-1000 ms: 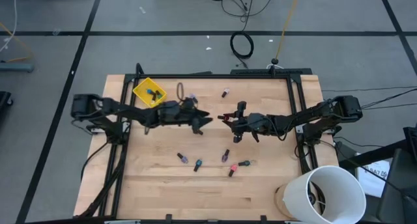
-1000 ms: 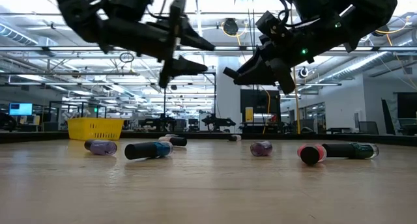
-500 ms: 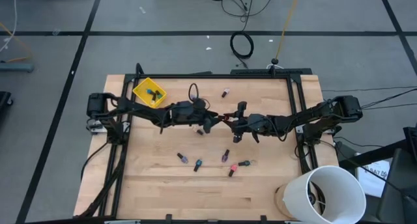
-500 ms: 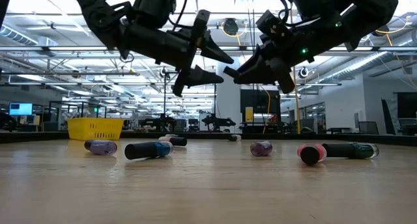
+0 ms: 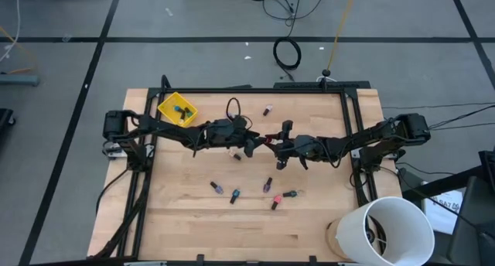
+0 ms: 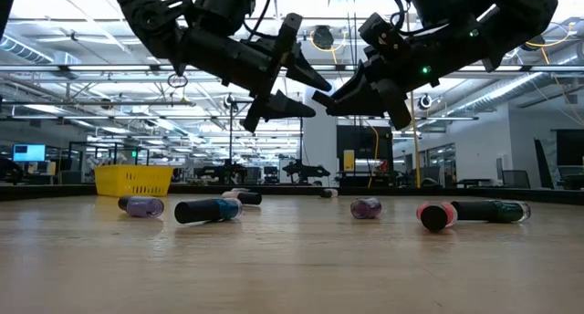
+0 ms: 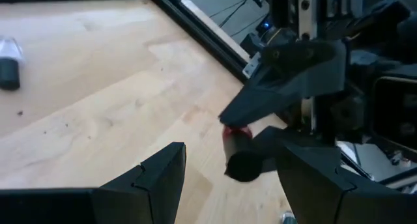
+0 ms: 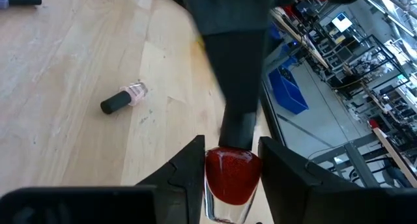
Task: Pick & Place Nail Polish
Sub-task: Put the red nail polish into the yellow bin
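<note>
My right gripper [image 5: 272,141] hovers over the table's middle, shut on a red nail polish bottle [image 8: 229,175] whose dark cap [image 7: 240,162] sticks out toward the left arm. My left gripper [image 5: 255,144] faces it, open. Its fingers [image 7: 156,178] stand on either side of the cap without touching it. Several more nail polish bottles [image 5: 234,196] lie on their sides on the wooden table [image 5: 178,219]. A pale one [image 8: 124,99] lies below the two grippers. The yellow bin [image 5: 177,110] at the far left holds a few bottles. My right gripper pinches the red bottle's glass body [image 8: 228,160] between its two fingers. The fingers come nearly level from the table's right. The bottle lies along them with its dark cap [image 8: 238,129] pointing toward the table's left, lifted clear of the table.
A white bucket [image 5: 390,229] stands off the table's near right corner. A black frame [image 5: 352,119] runs along the table's edges. The loose bottles [image 6: 208,210] lie scattered toward the table's near side. A pink bottle [image 5: 267,110] lies toward the far edge.
My left gripper has moved toward the table's right, up to the right gripper, staying open, and its fingers now flank the red bottle's cap. The right gripper and the bottle have kept still.
</note>
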